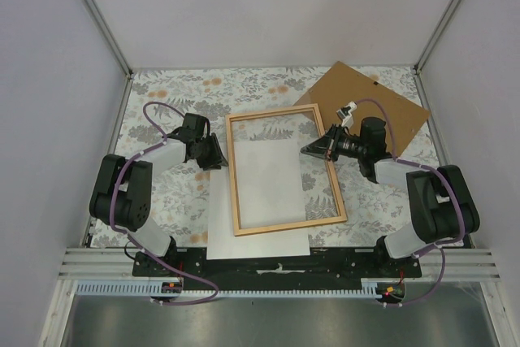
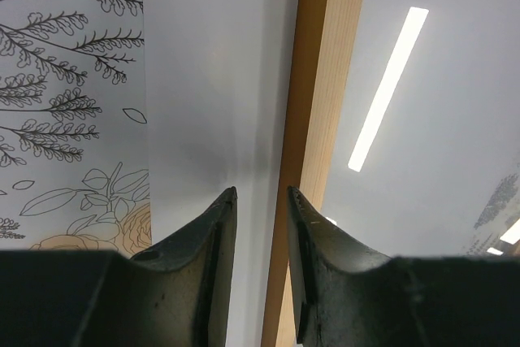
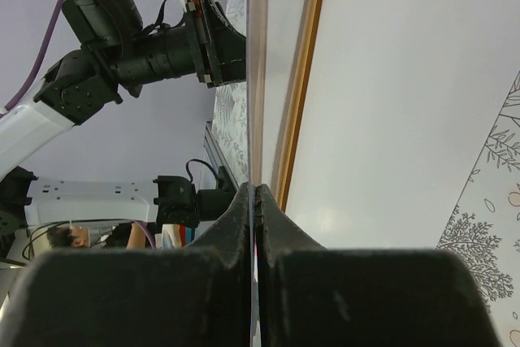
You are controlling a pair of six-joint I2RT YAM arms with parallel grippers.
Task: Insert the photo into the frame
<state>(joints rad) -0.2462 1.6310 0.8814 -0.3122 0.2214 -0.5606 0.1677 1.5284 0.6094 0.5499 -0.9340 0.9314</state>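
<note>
The tabletop [image 1: 162,87] carried the frame [image 1: 232,176], its long axis running near to far. Under it lay the photo [image 1: 260,245], white side up and aligned the same way, but sticking out past the left and near rails. That offset put the sheet nearer the left fingers [image 1: 219,154], slightly apart over the exposed strip beside the left rail. The right fingers [image 1: 307,150] were pinched together above the frame's right edge.

the frame [image 1: 233,176] lies askew over the photo [image 1: 260,245].
</note>
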